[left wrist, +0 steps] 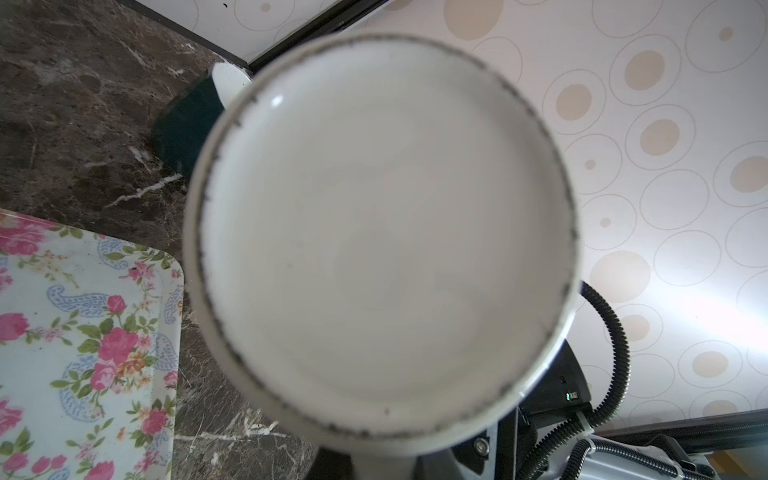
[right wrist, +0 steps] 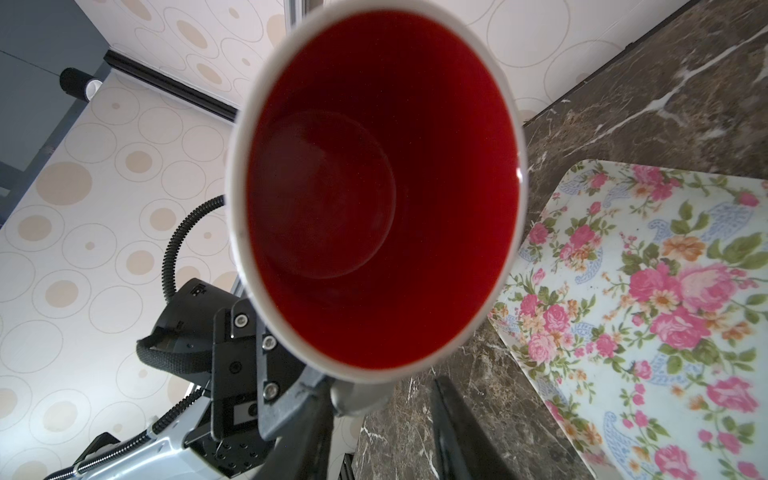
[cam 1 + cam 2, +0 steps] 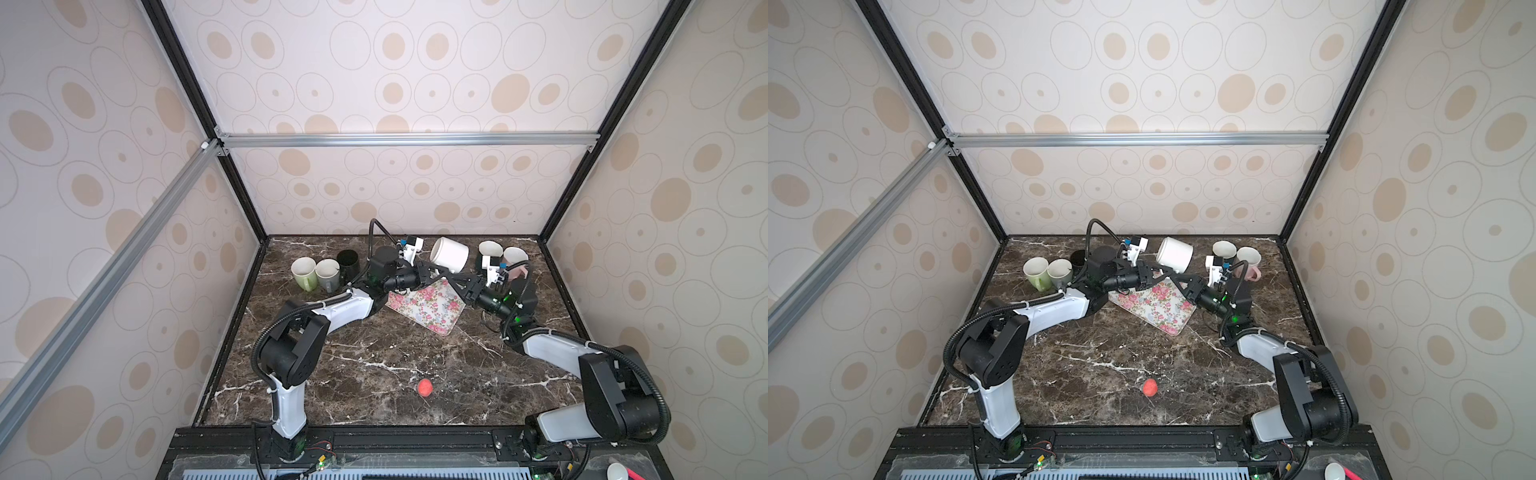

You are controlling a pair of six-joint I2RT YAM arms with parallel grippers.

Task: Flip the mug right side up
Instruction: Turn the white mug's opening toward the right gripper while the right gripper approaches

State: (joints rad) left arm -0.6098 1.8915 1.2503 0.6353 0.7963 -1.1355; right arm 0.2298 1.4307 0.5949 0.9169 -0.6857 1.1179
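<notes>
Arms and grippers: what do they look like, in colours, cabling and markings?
The left arm and right arm have white shells with black joints, black ribbed cable hoses, white zip ties and green status lights. The left gripper and right gripper are black with angular fingers; white camera brackets sit behind them.

The flat underside of a white mug [image 1: 386,241] fills most of the frame, facing the camera and ringed by a dark, speckled foot rim. A dark mug [image 1: 183,124] sits partly hidden behind it on the brown marble bench [image 1: 75,116]. A floral tray [image 1: 83,332] lies on the bench, one rounded corner showing. A black ribbed cable [image 1: 619,332] curves in front of the spotted wall [image 1: 665,166].
</notes>
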